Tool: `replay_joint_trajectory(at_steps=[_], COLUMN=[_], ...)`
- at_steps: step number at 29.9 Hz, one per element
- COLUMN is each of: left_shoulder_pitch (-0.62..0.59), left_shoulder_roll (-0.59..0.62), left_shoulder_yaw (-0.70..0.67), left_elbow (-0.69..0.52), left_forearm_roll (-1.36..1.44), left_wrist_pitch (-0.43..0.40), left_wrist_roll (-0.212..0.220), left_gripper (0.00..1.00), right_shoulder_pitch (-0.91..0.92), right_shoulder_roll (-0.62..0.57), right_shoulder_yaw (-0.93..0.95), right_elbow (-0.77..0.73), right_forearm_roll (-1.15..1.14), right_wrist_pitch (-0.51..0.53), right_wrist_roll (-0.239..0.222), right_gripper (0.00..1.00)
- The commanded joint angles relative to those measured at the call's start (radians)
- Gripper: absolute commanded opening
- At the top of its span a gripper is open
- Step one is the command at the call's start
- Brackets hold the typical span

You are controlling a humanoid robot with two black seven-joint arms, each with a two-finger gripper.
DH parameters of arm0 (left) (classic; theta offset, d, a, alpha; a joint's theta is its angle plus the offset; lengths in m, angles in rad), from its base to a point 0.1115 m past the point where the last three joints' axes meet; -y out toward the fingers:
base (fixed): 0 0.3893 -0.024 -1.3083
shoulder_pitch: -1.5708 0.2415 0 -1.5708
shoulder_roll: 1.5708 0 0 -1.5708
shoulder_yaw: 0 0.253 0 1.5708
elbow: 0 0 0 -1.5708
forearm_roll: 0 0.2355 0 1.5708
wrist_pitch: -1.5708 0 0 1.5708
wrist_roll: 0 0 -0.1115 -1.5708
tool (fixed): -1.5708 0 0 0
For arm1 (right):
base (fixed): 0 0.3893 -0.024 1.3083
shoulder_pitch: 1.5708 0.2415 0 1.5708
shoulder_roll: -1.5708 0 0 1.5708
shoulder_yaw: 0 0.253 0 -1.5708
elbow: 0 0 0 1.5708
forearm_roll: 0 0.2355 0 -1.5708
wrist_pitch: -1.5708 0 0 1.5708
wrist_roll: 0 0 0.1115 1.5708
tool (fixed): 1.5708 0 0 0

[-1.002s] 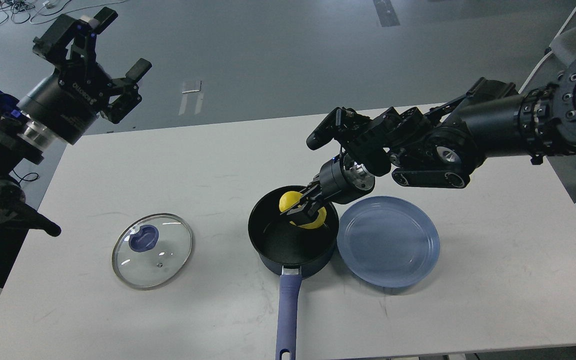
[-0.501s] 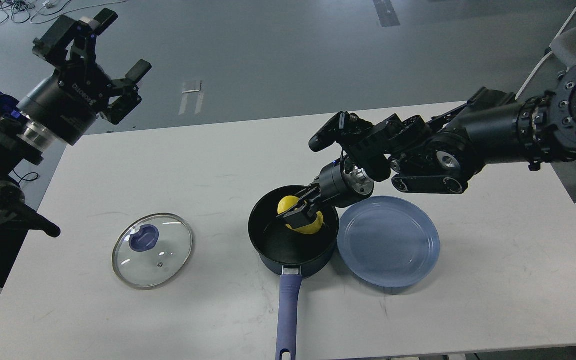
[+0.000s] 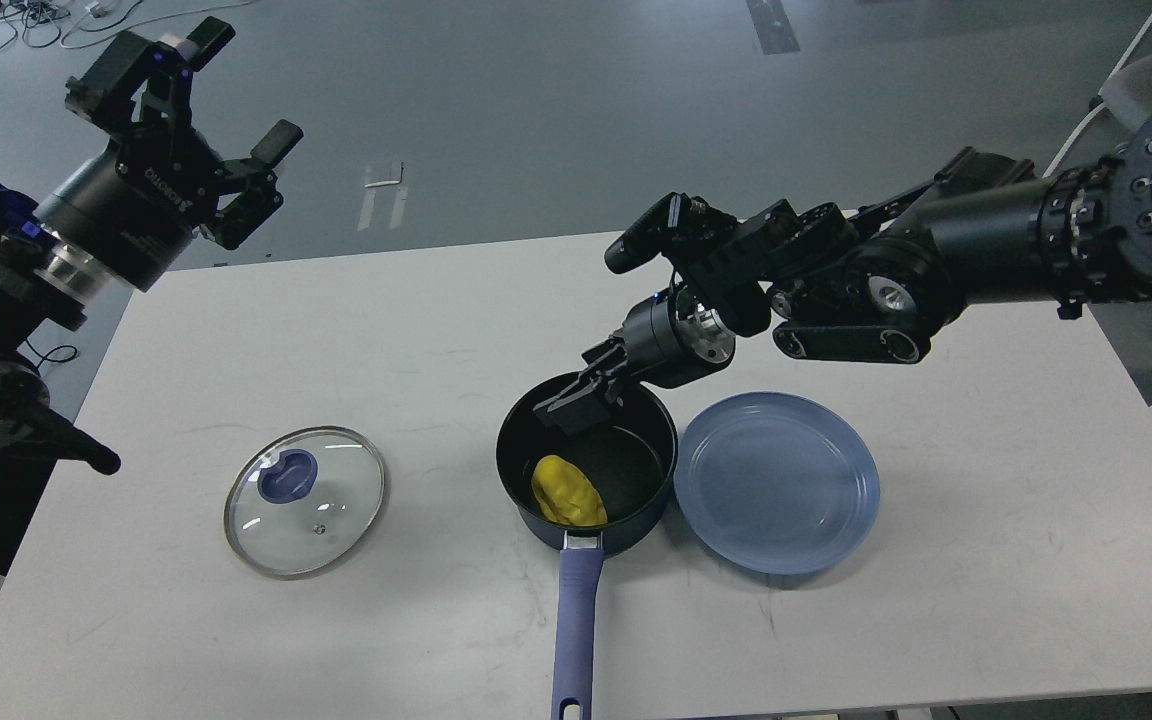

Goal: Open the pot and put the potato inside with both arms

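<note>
The dark navy pot (image 3: 636,510) stands open near the table's middle front, its blue-purple handle (image 3: 576,625) pointing toward me. The yellow potato (image 3: 567,491) lies loose inside the pot at its near side. My right gripper (image 3: 573,405) hangs open and empty just above the pot's far rim. The glass lid (image 3: 305,500) with its blue knob lies flat on the table to the pot's left. My left gripper (image 3: 206,120) is open and empty, raised high above the table's far left corner.
A flat blue plate (image 3: 777,481) lies right beside the pot on its right, touching or nearly touching it. The white table (image 3: 986,520) ends close in front of the handle's tip. Grey floor with cables lies beyond.
My right gripper has let go of the potato, which dropped to the pot's near side. The gripper has opened and risen a little. The left arm has not moved.
</note>
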Motion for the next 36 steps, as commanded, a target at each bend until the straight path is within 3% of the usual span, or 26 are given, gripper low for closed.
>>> replay_joint_trajectory(at_steps=[1,12,20,27,36], left_shoulder_pitch=[0.002,0.032,0.09,0.157,0.208], left_shoulder_roll=[-0.002,-0.033,-0.068,-0.113,-0.167], left_shoulder_yaw=[0.0,0.0,0.0,-0.044,-0.081], left_elbow=[0.001,0.009,0.011,0.024,0.07], left_forearm_roll=[0.0,-0.002,-0.002,-0.014,-0.077], left_wrist_pitch=[0.0,0.0,0.0,0.0,0.0], left_wrist_roll=[0.0,0.0,0.0,0.0,0.0], left_gripper=[0.98,0.98,0.98,0.98,0.98], right_shoulder_pitch=[0.003,-0.158,-0.457,-0.713,-0.901], right_shoulder_roll=[0.0,-0.376,-0.61,-0.713,-0.692], right_shoulder_yaw=[0.077,0.375,0.626,0.773,0.889], right_elbow=[-0.001,-0.002,0.01,-0.002,-0.085], right_forearm_roll=[0.054,0.422,0.759,0.807,0.865], right_wrist_pitch=[0.009,0.217,0.389,0.401,0.401], right_wrist_roll=[0.0,0.0,0.0,0.0,0.0], right_gripper=[0.93,0.93,0.94,0.95,0.96])
